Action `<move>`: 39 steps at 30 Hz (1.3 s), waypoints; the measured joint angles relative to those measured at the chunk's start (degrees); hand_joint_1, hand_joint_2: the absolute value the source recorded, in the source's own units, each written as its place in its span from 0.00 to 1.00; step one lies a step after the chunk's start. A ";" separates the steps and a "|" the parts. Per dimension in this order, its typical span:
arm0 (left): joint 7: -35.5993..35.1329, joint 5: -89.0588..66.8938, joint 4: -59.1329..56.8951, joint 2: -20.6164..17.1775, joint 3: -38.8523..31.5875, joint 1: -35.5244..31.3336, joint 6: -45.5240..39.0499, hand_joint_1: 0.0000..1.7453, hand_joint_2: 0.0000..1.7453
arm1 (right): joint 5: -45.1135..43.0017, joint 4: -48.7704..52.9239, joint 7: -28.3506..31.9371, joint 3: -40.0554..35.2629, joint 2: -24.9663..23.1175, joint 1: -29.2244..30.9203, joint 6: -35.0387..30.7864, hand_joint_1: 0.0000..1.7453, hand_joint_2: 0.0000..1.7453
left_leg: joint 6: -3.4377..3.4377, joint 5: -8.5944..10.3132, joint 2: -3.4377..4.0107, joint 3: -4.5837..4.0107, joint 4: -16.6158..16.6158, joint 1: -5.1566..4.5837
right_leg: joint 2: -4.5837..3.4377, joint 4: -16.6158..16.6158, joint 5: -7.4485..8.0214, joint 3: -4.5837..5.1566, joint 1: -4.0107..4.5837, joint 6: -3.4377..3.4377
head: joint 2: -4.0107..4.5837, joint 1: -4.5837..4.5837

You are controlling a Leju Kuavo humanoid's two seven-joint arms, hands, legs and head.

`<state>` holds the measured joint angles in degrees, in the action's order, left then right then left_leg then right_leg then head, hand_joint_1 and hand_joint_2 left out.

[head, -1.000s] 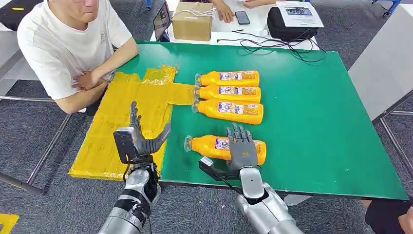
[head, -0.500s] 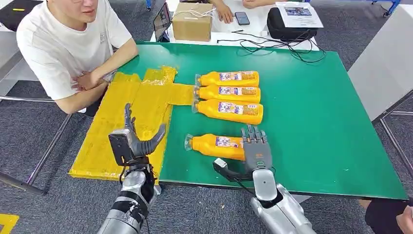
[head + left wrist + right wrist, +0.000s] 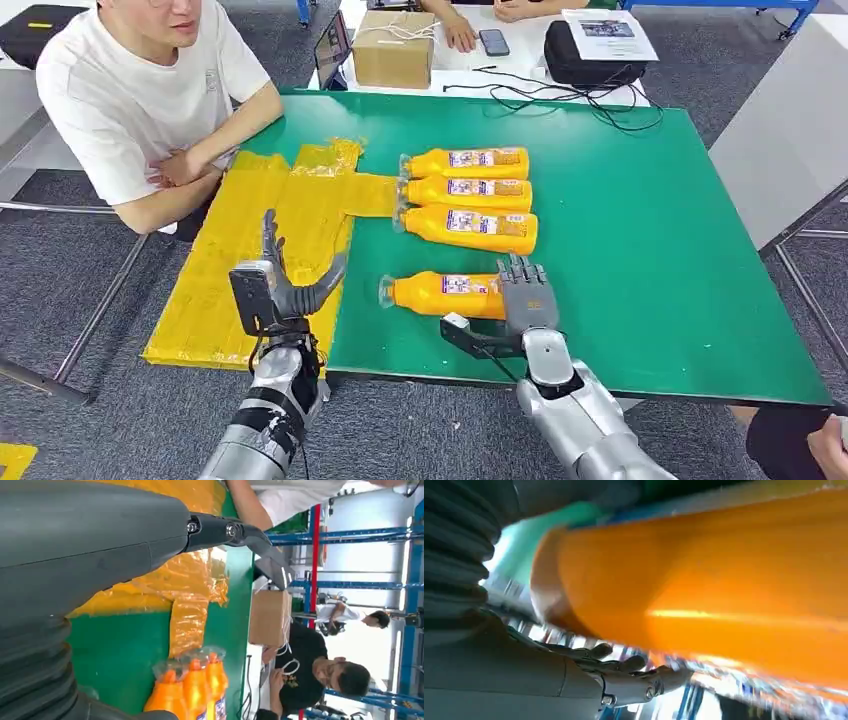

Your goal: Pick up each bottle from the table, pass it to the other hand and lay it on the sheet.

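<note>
An orange bottle (image 3: 440,294) lies on its side near the front of the green table (image 3: 650,250), cap pointing left. My right hand (image 3: 527,300) lies over its base end with fingers stretched out and the thumb in front of it; the right wrist view has the bottle (image 3: 724,595) close against the palm, above the fingers (image 3: 624,680). Three more orange bottles (image 3: 468,192) lie side by side farther back, caps touching the yellow sheet (image 3: 250,250). My left hand (image 3: 285,285) stands upright and open over the sheet's near right edge, holding nothing. In the left wrist view are those bottles (image 3: 190,690) and the sheet (image 3: 192,580).
A person (image 3: 130,90) in a white shirt sits at the table's left side, arms resting by the sheet. A cardboard box (image 3: 395,45), a phone, a black bag (image 3: 595,55) and cables lie beyond the far edge. The table's right half is bare green.
My right hand has slid from the middle of the near bottle to its base end on the right. The left hand has stayed about where it was.
</note>
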<state>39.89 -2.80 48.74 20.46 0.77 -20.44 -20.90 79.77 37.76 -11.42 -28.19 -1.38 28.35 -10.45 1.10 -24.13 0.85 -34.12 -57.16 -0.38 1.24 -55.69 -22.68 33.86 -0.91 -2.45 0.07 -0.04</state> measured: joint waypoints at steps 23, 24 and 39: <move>0.15 2.86 -1.20 0.31 2.40 -1.28 0.76 0.00 1.00 | -7.73 -14.05 7.09 5.76 -2.71 8.01 2.82 1.00 1.00 | 0.10 0.16 0.01 0.10 0.00 0.00 | 0.00 0.04 0.14 -0.16 0.01 -0.04 | 0.00 0.02; 0.15 3.04 -1.20 0.28 2.45 -1.28 1.27 0.00 1.00 | -10.85 -14.05 11.29 6.67 -2.69 7.99 2.91 1.00 1.00 | 0.11 0.14 0.04 0.14 0.00 0.00 | -0.02 0.04 0.14 -0.21 0.01 -0.04 | 0.00 0.02; -10.86 12.33 8.11 -2.43 4.72 14.42 25.94 0.00 1.00 | -56.10 21.43 36.52 14.92 -9.57 -20.45 -6.65 1.00 1.00 | -0.06 -0.02 0.17 -0.92 0.03 0.11 | -0.12 -0.03 -0.03 0.81 0.13 0.12 | 0.00 0.02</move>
<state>29.03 9.53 56.85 18.03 5.49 -6.02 5.05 23.67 59.19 25.09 -13.27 -10.95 7.90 -17.09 1.05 -24.15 1.02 -35.04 -57.13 -0.28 1.12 -55.72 -22.71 34.67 -0.78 -2.33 0.07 -0.02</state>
